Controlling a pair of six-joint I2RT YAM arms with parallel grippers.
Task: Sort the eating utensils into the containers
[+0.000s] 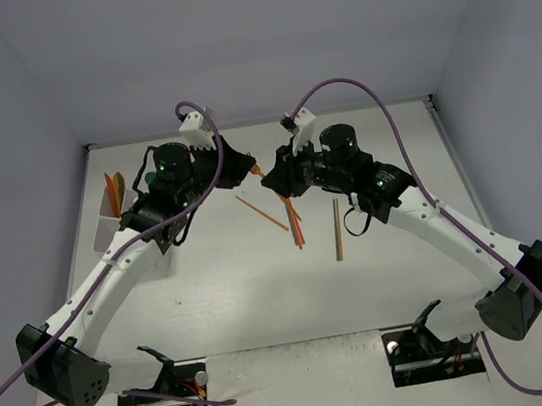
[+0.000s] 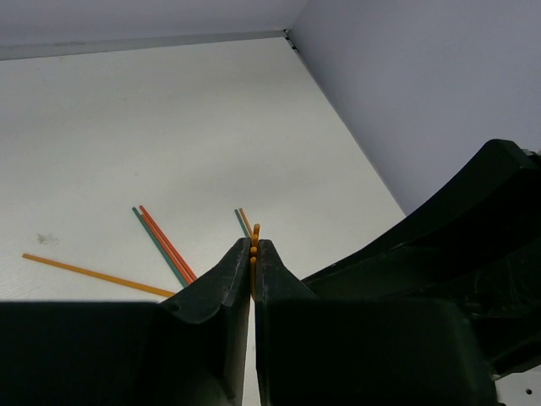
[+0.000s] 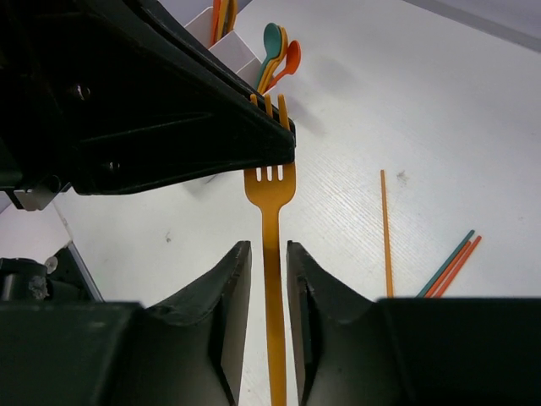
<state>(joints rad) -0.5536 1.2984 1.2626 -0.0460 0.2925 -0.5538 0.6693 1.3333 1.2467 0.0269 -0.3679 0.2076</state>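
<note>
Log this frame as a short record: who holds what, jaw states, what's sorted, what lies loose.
moment: both grippers at one fork
fork: orange, tines in the left gripper, handle running between the right gripper's fingers
left gripper: shut on the fork's tines
right gripper: narrowly open, a slight gap beside the handle
box: white, with spoons standing in it
loose: thin sticks, orange, red and teal, lying on the table
</note>
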